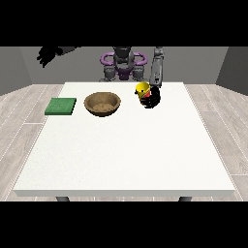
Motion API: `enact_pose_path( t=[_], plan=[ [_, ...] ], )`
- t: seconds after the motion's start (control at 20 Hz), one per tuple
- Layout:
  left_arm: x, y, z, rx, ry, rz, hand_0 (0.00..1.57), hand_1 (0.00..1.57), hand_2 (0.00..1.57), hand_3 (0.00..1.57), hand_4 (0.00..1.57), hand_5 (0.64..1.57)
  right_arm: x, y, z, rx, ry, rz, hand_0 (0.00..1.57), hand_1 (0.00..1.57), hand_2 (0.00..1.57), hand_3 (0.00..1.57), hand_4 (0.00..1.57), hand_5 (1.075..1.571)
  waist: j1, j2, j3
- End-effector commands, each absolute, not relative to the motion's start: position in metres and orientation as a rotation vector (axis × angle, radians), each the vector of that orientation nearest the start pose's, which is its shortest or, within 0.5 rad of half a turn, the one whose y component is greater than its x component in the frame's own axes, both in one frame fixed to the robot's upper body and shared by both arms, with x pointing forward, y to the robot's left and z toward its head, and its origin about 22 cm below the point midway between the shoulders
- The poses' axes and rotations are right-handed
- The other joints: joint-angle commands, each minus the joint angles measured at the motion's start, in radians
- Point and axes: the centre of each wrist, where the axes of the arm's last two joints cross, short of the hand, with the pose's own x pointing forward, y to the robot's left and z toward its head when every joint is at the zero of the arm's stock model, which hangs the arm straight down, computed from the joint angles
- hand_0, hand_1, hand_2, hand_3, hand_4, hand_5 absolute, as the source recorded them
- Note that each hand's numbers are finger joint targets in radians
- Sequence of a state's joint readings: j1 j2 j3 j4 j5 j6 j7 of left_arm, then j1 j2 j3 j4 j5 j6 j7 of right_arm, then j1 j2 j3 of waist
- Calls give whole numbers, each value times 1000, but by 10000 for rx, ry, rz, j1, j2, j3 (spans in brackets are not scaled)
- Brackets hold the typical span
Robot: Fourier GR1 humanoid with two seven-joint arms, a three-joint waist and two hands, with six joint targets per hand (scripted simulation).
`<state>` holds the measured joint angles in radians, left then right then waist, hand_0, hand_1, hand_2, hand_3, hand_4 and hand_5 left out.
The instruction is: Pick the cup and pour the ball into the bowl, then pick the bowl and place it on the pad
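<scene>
Bare test room: white table (pixel 126 145), grey walls, wood-plank floor (pixel 24 111)

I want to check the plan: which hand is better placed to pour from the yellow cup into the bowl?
The robot's left hand, the hand at the view's right: it is already at the yellow cup, just beside the wooden bowl. The other hand is raised far away, beyond the green pad.

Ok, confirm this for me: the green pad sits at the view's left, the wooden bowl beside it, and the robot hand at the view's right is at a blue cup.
Not quite: the cup is yellow, not blue, as the front view shows. The rest holds: the green pad sits at the view's left, the wooden bowl beside it, and the robot hand at the view's right is at the cup.
</scene>
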<state>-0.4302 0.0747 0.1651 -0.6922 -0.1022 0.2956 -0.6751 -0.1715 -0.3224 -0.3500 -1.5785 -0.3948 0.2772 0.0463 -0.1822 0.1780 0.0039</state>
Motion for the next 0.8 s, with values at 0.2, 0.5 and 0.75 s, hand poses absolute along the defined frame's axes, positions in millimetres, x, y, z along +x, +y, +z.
enact_pose_path(
  t=[0.2,0.5,0.75],
  plan=[
    [337,187,-64,5489,-17006,-4091,1286,1286,1571,1571,1413,1467,265,-401,63,25,-16659,-1250,0,0,0,314,629,1563,769,-1609,-14],
    [351,159,-57,8801,-16496,-8202,1370,1370,1571,1571,1455,1531,270,-402,52,229,-16186,-1261,0,0,0,193,661,1563,730,-2043,35],
    [377,110,-20,9738,-15886,-9183,1370,1370,1571,1571,1455,1531,272,-408,43,268,-16046,-1266,0,0,0,0,681,1559,797,-1998,-21]
  ],
)
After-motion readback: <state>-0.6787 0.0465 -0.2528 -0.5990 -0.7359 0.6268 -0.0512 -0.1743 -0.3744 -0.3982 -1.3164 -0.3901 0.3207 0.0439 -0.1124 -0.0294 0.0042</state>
